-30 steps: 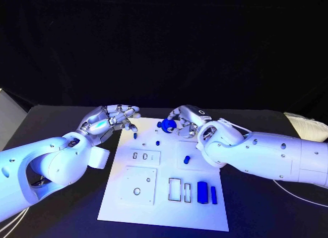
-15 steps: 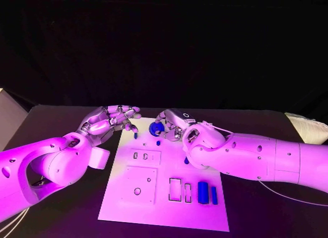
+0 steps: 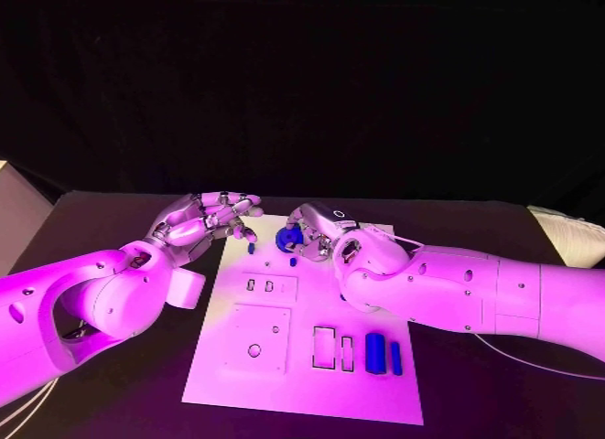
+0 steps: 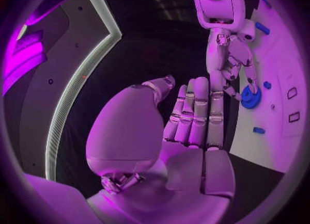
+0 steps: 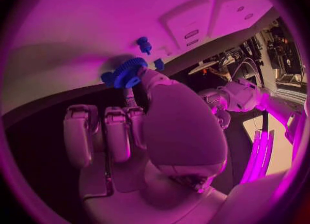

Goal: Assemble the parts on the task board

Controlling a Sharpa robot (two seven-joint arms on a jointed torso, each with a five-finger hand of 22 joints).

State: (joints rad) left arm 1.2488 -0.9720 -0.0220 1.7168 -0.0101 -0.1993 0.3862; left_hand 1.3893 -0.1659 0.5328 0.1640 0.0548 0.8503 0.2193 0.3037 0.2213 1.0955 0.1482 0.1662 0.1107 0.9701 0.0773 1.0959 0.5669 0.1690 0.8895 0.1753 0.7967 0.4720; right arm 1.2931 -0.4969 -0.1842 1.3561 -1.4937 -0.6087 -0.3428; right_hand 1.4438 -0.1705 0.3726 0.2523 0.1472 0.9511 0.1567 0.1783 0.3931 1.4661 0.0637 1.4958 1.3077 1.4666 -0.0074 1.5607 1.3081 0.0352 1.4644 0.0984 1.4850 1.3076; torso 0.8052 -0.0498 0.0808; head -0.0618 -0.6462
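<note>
Surroundings of the work area, head view.
We see a matt black table carrying the work, set against a dark black backdrop. A pale cushion-like object lies at the table's far right edge; a flat light panel stands beside its left edge. Thin pale cables trail over the tabletop at the right.

black backdrop, black table

One task board; one blue gear; four other blue parts visible; two robot hands.
</note>
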